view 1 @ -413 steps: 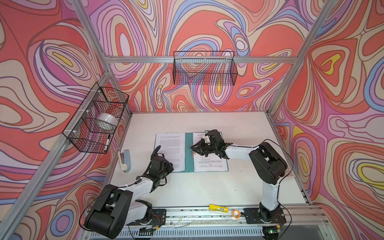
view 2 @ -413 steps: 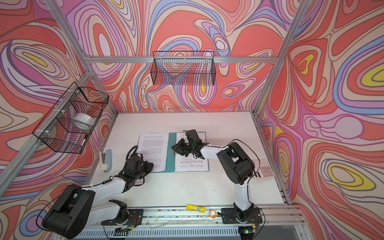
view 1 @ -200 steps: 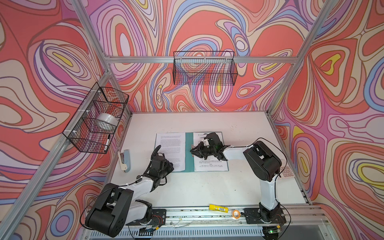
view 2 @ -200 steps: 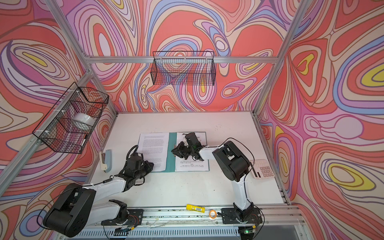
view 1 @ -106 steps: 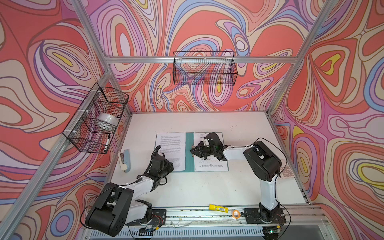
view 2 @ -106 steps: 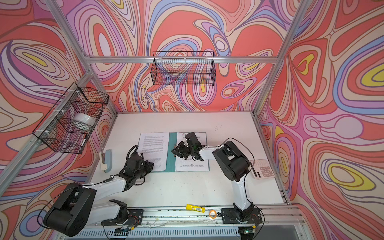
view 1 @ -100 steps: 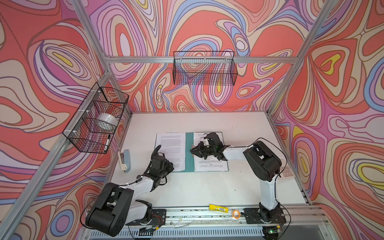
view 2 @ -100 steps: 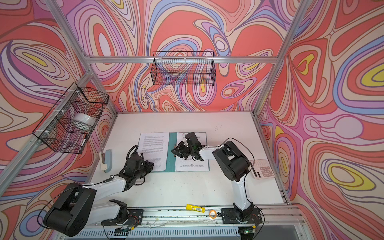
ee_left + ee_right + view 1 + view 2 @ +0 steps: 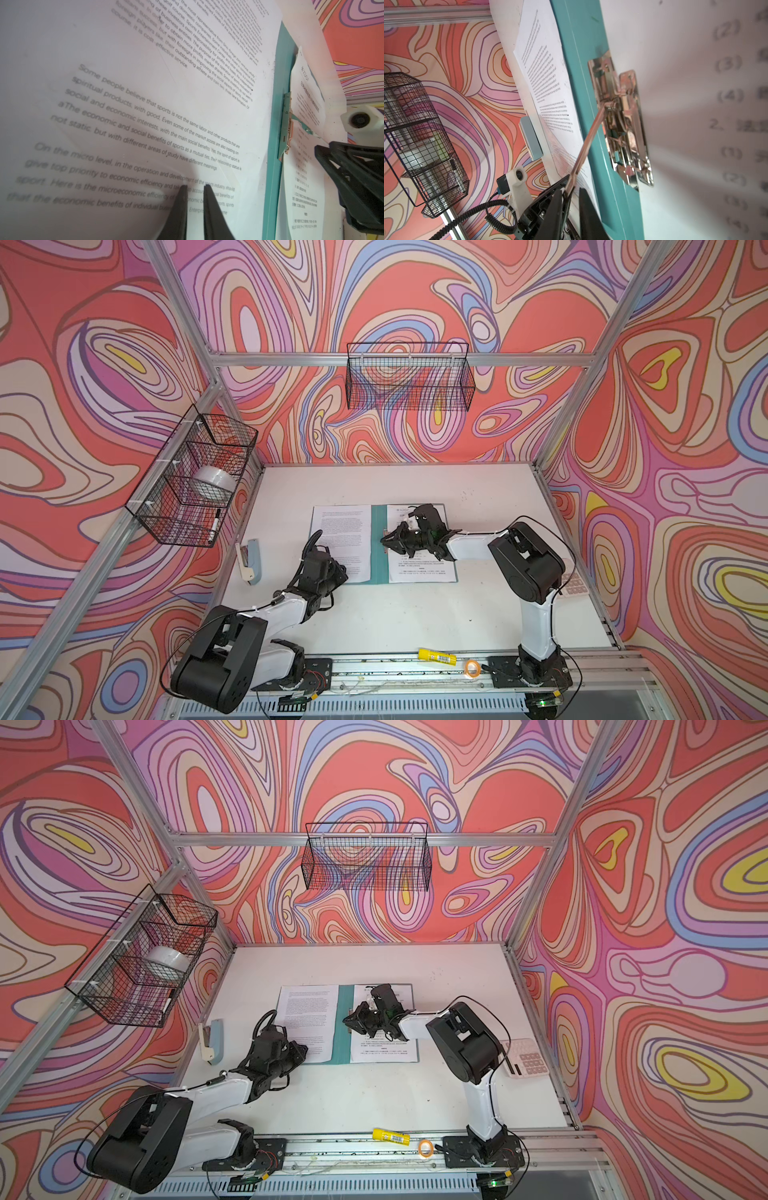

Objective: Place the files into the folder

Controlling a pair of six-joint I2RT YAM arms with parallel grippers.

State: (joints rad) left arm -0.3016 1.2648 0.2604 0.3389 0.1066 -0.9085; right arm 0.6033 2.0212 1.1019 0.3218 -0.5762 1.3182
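- The right claw (image 9: 571, 189) is nearly closed, its jaws a narrow slit apart. The free end of the clip lever (image 9: 591, 143) sits between its tips, against one finger. It looks merely hooked rather than pinched.
- From the tips the lever slants back to the metal clip (image 9: 623, 124). The clip is fixed on the teal folder (image 9: 583, 62) just beside the spine, and the folder lies open and flat on the table (image 9: 415, 614).
- Just past the clip lies one of the files, the near sheet (image 9: 695, 104), on the folder's inner face. Whether its edge is tucked under the clip plate I cannot tell.
- Across the spine from this claw lies the far sheet (image 9: 341, 539). The left claw (image 9: 195, 186) rests its tips on that sheet's corner, jaws almost together and gripping nothing.
- The step in hand seems to be raising the lever so that the clip opens for the paper.
- The next move calls for holding the lever raised while the far sheet slides across the spine and under the clip, edges squared. The lever then goes down. Thin paper may buckle if it is pushed from one corner.
- In both top views the right claw's own body hides its tips, the lever and the clip, and the left arm covers the far sheet's corner.
- The near sheet's print is blurred in the right wrist view. How much of the folder lies under the far sheet is hidden.
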